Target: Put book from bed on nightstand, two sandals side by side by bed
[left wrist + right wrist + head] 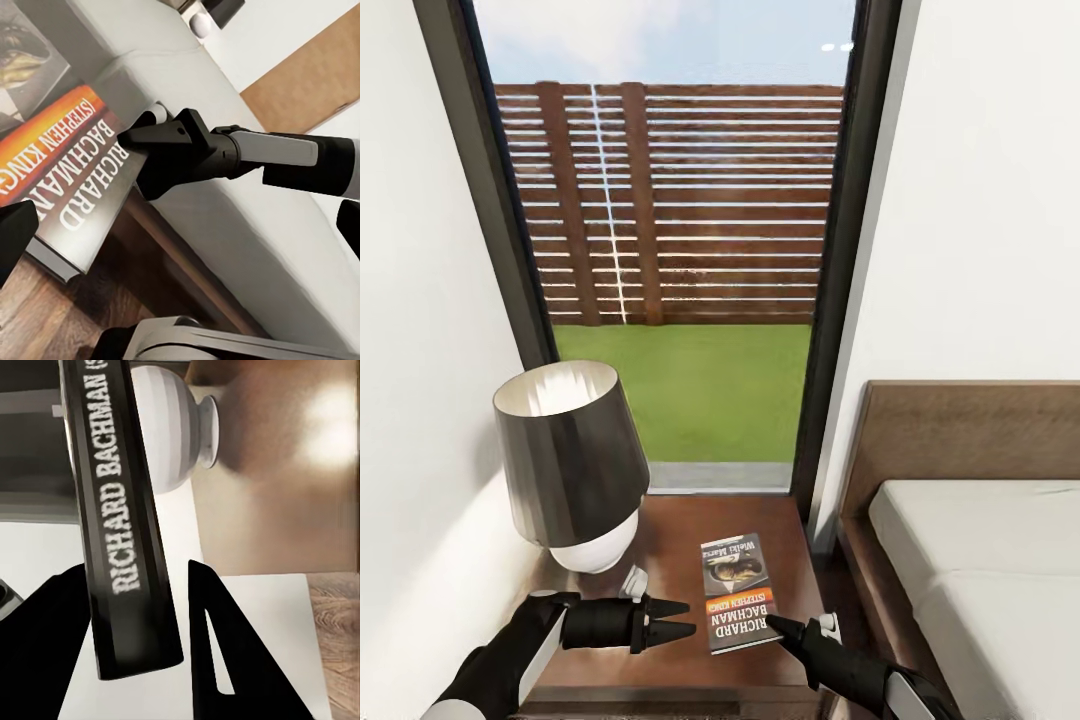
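The book, dark-covered with an orange band and "Richard Bachman" lettering, lies flat over the nightstand top, right of the lamp. My right gripper reaches in from the bed side and is shut on the book's near right corner. In the right wrist view the book's spine runs between my right gripper's two fingers. Whether the book rests on the wood or hangs just above it, I cannot tell. My left gripper stands open and empty a little left of the book. The sandals are out of view.
A lamp with a dark shade and white base stands on the nightstand's left half. The bed with its brown headboard is close on the right. A tall window is behind, and a white wall is on the left.
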